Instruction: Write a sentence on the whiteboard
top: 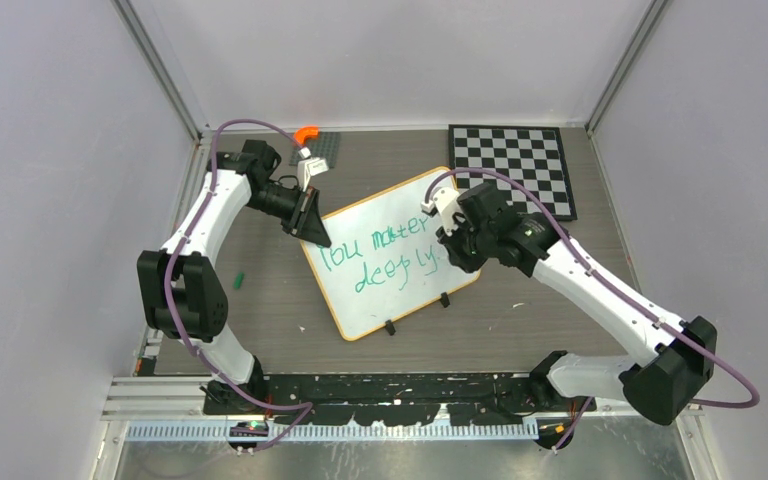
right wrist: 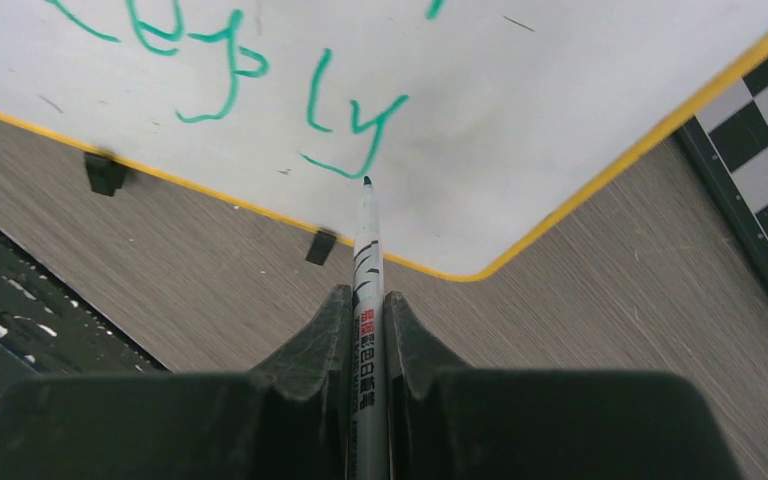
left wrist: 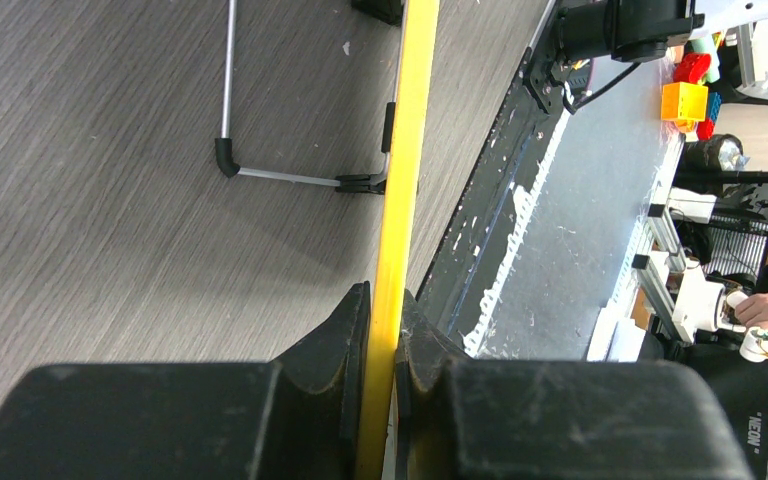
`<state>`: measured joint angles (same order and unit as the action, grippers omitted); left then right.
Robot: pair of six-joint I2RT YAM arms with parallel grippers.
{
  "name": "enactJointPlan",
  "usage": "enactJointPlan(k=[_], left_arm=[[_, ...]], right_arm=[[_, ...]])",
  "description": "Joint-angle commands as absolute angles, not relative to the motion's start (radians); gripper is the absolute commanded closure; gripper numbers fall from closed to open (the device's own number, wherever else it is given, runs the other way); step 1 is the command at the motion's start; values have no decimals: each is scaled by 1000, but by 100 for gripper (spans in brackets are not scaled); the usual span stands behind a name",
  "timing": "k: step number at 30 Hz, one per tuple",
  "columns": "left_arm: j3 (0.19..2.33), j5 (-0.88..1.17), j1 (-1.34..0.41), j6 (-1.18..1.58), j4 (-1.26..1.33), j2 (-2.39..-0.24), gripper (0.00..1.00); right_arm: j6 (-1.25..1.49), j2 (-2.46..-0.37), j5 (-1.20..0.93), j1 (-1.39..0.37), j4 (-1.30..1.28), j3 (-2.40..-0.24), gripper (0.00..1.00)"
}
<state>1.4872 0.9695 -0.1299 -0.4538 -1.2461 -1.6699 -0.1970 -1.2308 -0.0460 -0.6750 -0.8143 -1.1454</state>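
The whiteboard (top: 365,305) sits skewed mid table (top: 260,310), with the chequered board (top: 520,165) just beyond its far right corner. Your left gripper (left wrist: 385,300) is clamped on the board's yellow rim at the far left edge. Your right gripper (right wrist: 368,300) is closed on a marker (right wrist: 367,245), its tip just beside the tail of the last "y". Can't tell if the tip touches. The sentence (top: 385,255) is green, in two lines: "You matter" over "deeply".
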Motion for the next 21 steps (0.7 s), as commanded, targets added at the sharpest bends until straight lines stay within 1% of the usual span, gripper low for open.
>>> enactJointPlan(k=[1, 14, 21], left_arm=[[1511, 920, -137, -443, -1230, -1677, 100], [1509, 918, -138, -441, -1227, -1676, 100], [1517, 917, -141, -437, -1224, -1683, 100]], right_arm=[[-227, -1229, 26, -650, -820, -1138, 100], [-230, -1321, 84, -643, -730, -1094, 100], [-229, -1301, 74, -642, -759, -1126, 100]])
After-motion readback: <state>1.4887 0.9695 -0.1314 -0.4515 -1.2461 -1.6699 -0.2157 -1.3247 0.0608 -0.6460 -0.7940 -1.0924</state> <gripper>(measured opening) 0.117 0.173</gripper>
